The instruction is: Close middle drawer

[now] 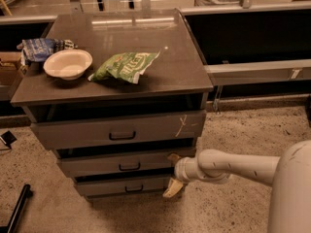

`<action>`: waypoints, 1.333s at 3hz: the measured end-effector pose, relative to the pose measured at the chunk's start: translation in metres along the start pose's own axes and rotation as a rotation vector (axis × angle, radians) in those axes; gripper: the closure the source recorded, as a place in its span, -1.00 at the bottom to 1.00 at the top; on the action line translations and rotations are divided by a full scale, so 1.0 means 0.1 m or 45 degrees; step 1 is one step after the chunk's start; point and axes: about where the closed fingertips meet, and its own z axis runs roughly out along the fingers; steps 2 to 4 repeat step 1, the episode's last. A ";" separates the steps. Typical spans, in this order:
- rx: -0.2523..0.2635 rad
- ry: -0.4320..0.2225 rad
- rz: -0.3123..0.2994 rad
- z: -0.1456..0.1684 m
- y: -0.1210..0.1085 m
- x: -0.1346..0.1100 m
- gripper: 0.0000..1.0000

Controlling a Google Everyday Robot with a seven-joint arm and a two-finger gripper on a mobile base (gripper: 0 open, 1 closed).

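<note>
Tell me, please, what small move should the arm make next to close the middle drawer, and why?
Probably push the tool straight in toward the cabinet. It sits open at the right end of the middle drawer front, which juts out with a dark gap above it.

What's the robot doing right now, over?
Gripper at right end of wide grey wood-grain middle drawer, jaws apart. Drawer sticking out, not yet shut. Nothing seen blocking it.
</note>
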 end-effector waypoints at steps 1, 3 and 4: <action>0.000 0.000 0.000 0.00 0.00 0.00 -1.00; 0.000 0.000 0.000 0.00 0.00 0.00 -1.00; 0.000 0.000 0.000 0.00 0.00 0.00 -1.00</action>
